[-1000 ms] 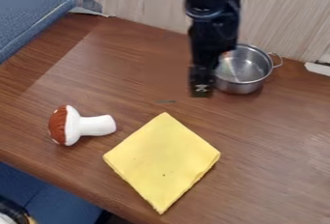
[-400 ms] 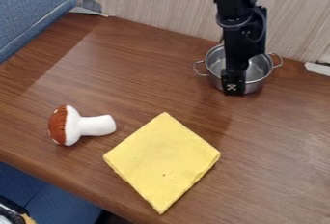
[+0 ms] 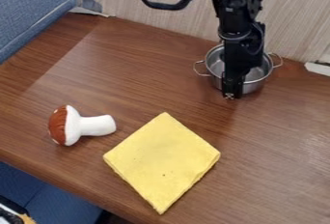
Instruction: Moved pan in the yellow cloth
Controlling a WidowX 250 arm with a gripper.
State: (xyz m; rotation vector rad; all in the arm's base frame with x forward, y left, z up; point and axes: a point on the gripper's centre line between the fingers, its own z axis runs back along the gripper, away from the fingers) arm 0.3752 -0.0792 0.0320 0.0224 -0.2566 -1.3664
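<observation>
And here's the brown wooden table; up by the wall sits a metal pan, upright; nearer the front edge lies a yellow cloth, corner forward; beside it, a toy mushroom on its side!

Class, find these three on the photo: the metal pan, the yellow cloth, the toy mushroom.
Metal pan (image 3: 214, 63): camera view, inner wall.
Yellow cloth (image 3: 162, 162): camera view, middle.
Toy mushroom (image 3: 97, 125): camera view, white stem.

The yellow cloth lies flat; left of it is a mushroom toy, beyond it a metal pan. The gripper hangs at the pan's near side, perhaps touching it.
</observation>
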